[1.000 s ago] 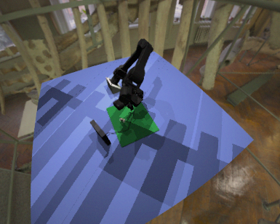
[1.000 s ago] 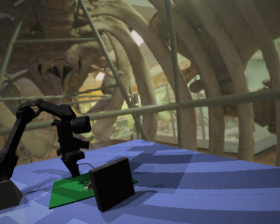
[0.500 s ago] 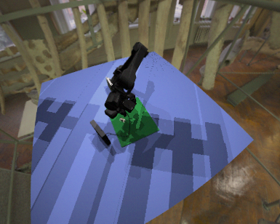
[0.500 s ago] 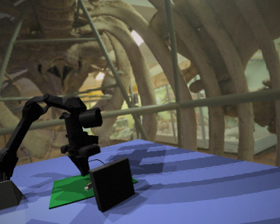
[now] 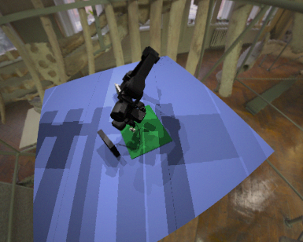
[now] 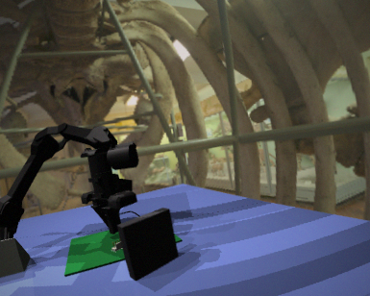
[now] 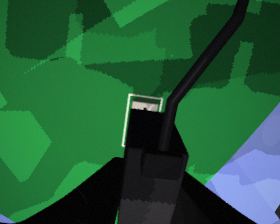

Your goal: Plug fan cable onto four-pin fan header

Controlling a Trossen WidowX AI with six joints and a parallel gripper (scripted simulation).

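The green board [image 5: 161,138] [image 6: 81,252] [image 7: 56,100] lies flat. My gripper [image 6: 113,230] [image 7: 143,169] points down over it, shut on the black plug [image 7: 143,129]. The plug's black cable [image 7: 203,64] bends away to the upper right in the wrist view. The pale four-pin header [image 7: 144,106] [image 6: 114,248] shows only as a strip past the plug's far end in the wrist view, inside a white printed outline [image 7: 126,120]. The plug covers the rest of it. The fingers look to be above the board in the exterior view. Whether plug and header touch cannot be told.
The black square fan [image 5: 109,144] [image 6: 151,245] stands upright on the blue table [image 5: 210,137] [image 6: 257,250] beside the board. The arm reaches in from the side away from the fan. The cable arcs between the gripper and the fan.
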